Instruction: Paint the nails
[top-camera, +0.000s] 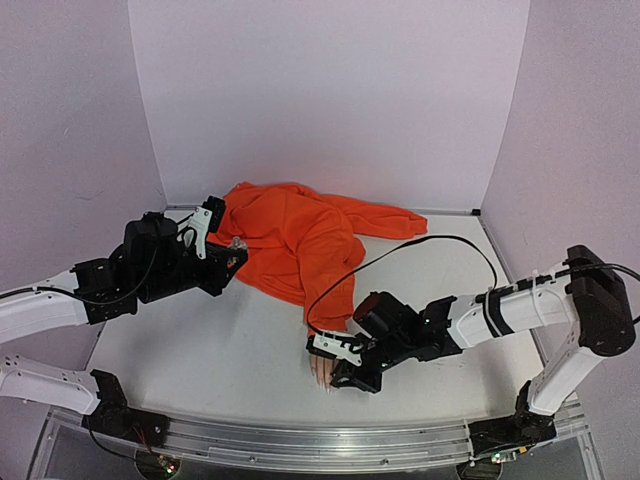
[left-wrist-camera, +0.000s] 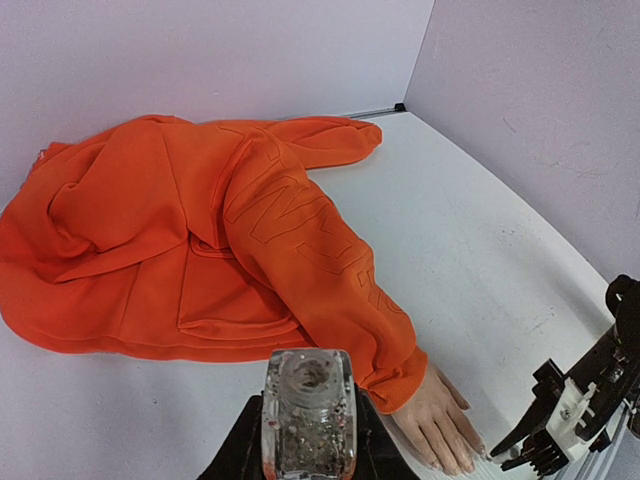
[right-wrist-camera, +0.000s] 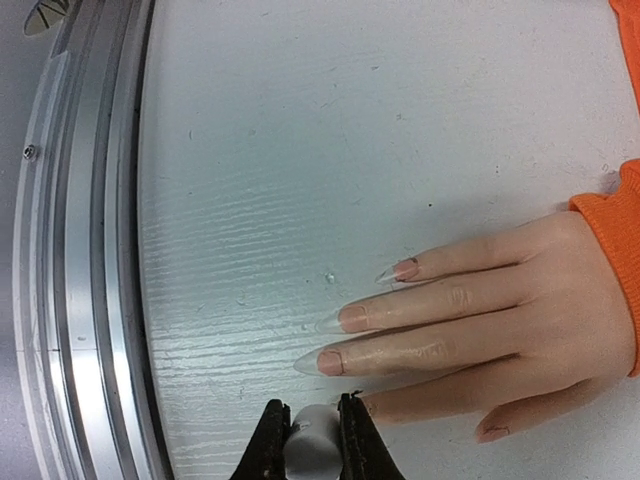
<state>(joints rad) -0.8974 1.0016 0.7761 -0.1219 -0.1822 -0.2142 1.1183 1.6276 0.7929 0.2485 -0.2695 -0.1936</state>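
The mannequin hand (right-wrist-camera: 500, 330) lies palm down near the table's front edge, its wrist in an orange sleeve (right-wrist-camera: 625, 260). Three long pale nails (right-wrist-camera: 352, 318) and the thumbnail (right-wrist-camera: 492, 434) show; one fingertip is hidden behind my right gripper. My right gripper (right-wrist-camera: 313, 425) is shut on a white cap (right-wrist-camera: 313, 445) just beside that fingertip; any brush is hidden. In the top view it (top-camera: 345, 370) hovers over the hand (top-camera: 320, 372). My left gripper (left-wrist-camera: 308, 445) is shut on a clear, open glitter bottle (left-wrist-camera: 308, 400), held above the table by the hoodie (top-camera: 232, 248).
An orange hoodie (top-camera: 300, 235) is spread across the back middle of the table. A black cable (top-camera: 420, 245) loops over it from the right arm. A metal rail (right-wrist-camera: 80, 250) runs along the front edge. Pale walls enclose the table on three sides.
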